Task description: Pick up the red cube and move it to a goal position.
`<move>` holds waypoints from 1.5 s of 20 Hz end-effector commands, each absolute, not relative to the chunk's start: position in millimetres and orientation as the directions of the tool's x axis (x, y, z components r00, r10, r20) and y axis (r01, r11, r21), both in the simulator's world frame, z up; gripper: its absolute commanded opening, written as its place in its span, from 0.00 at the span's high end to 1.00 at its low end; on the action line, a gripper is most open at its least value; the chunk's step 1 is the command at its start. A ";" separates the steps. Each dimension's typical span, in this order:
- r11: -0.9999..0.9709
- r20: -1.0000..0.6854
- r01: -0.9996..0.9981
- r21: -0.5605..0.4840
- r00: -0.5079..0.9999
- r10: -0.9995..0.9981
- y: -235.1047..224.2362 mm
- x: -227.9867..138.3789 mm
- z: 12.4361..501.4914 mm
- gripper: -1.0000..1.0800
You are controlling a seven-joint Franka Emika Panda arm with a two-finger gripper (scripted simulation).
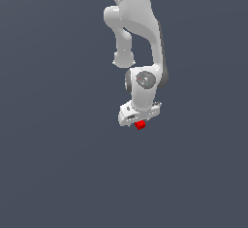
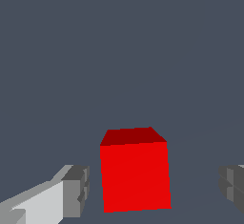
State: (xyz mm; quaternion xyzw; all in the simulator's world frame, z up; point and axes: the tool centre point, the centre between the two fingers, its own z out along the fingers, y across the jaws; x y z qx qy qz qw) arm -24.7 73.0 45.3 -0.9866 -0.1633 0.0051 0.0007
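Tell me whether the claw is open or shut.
Open: in the wrist view the claw has visible gaps between each finger and the red cube.

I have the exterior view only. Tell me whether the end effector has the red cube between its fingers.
Observer: The wrist view shows the red cube between the two fingers of the end effector, with a gap on each side. Nothing touches it.
Operator: Report which gap is wider.
Observer: The one toward the far finger is clearly wider; the cube sits nearer the other finger.
Operator: Say whether the cube is square to the fingers.
Observer: Nearly; its front face looks only slightly turned.
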 end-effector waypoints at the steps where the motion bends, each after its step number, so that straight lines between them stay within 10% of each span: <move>1: -0.935 -0.004 0.354 -0.003 0.935 0.354 79.1 -26.0 33.3 0.04; 8: -0.922 0.000 0.386 -0.001 0.922 0.386 85.0 -27.3 20.0 0.04; 9: -0.922 0.000 0.386 -0.001 0.922 0.386 85.0 -27.3 20.0 1.00; 30: -0.923 0.000 0.386 0.000 0.923 0.386 76.2 -38.1 45.3 1.00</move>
